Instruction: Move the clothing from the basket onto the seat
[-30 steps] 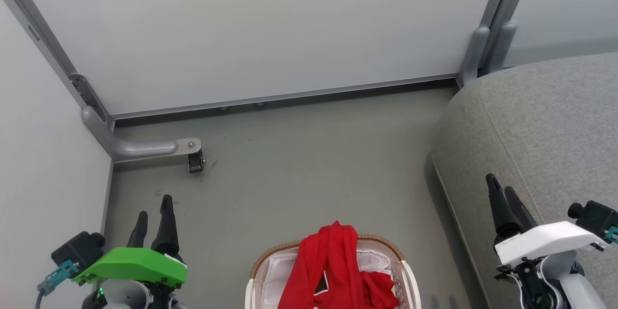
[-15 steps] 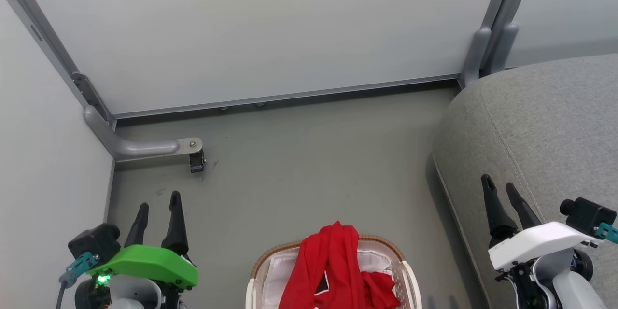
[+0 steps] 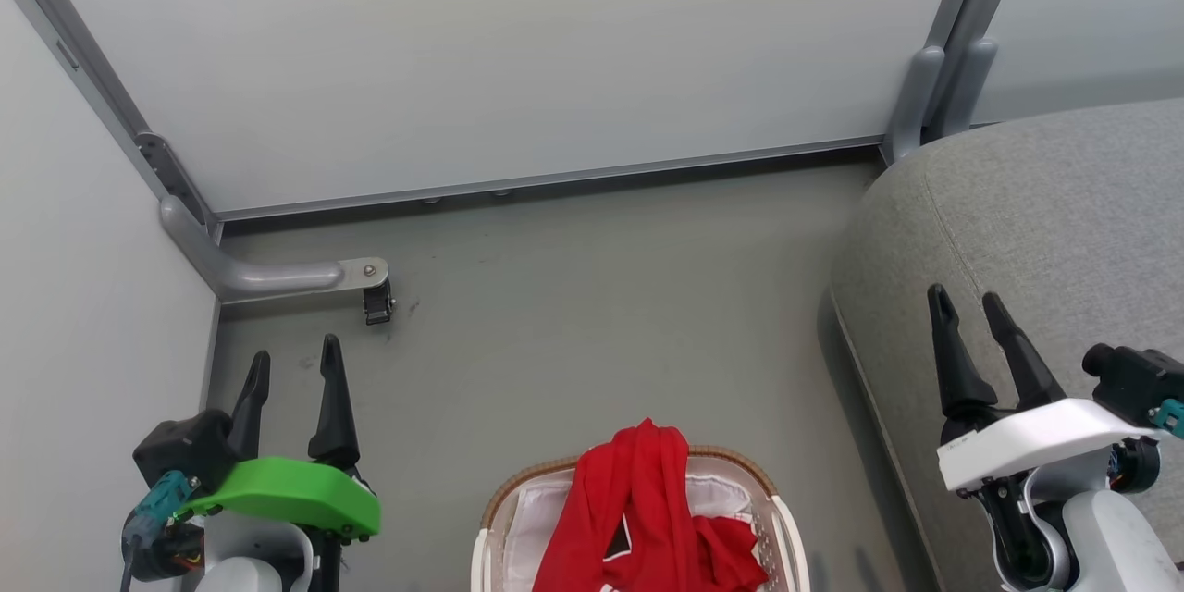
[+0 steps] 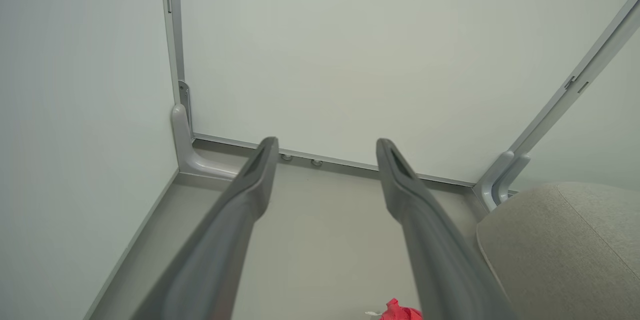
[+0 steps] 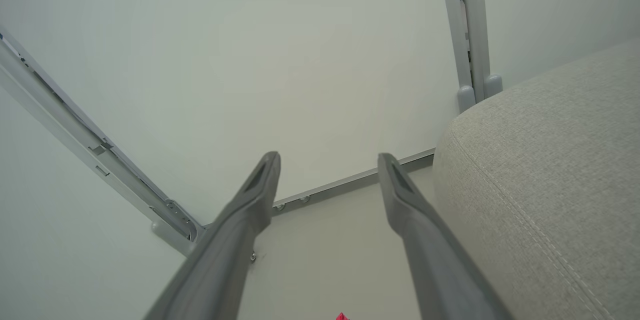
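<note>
Head view: my left gripper (image 3: pixel 296 350) and right gripper (image 3: pixel 966 294) are both spread apart and empty. Clothing (image 3: pixel 638 518) sits in the basket (image 3: pixel 529 478) between them, nearer me. Seat (image 3: pixel 1045 231) lies beside my right gripper.

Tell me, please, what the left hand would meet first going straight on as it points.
Probably the wall panel, near its bottom rail; before the left hand the way looks free, though depth is unclear.
</note>
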Available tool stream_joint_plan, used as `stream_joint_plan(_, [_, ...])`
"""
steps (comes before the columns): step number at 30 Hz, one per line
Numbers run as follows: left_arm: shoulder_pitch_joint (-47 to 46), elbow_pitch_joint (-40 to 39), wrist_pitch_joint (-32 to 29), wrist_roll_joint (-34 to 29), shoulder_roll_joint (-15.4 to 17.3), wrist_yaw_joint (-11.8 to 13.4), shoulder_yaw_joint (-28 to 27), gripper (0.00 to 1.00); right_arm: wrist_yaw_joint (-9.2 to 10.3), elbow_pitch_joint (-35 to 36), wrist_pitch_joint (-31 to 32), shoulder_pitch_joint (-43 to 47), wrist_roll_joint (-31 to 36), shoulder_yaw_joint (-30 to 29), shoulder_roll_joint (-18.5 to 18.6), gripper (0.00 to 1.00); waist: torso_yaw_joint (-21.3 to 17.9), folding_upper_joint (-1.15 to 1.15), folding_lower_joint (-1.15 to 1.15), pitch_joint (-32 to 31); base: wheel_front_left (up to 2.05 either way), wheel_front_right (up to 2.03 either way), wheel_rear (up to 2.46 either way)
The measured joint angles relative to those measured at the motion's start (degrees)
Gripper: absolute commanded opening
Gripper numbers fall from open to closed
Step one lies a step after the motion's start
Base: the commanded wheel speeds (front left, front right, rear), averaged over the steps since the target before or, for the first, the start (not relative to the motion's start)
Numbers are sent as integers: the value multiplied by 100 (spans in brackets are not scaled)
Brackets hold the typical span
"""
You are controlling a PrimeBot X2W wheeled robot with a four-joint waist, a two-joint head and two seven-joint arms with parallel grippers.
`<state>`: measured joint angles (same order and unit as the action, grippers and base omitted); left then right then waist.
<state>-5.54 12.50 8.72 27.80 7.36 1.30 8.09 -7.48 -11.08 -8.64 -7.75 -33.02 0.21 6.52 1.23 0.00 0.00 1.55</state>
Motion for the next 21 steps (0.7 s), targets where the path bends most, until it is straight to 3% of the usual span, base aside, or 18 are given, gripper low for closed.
stream_joint_plan(16, [1, -104, 205, -922, -8, 38, 93, 100, 0, -69, -223, 6, 918, 4, 56, 100, 12, 0, 0, 114, 0, 0, 0])
stream_joint_plan(21, [-44, 9, 276, -1111, -102, -64, 129, 100, 0, -74, -282, -88, 1148, 44, 76, 100, -7, 0, 0, 282, 0, 0, 0])
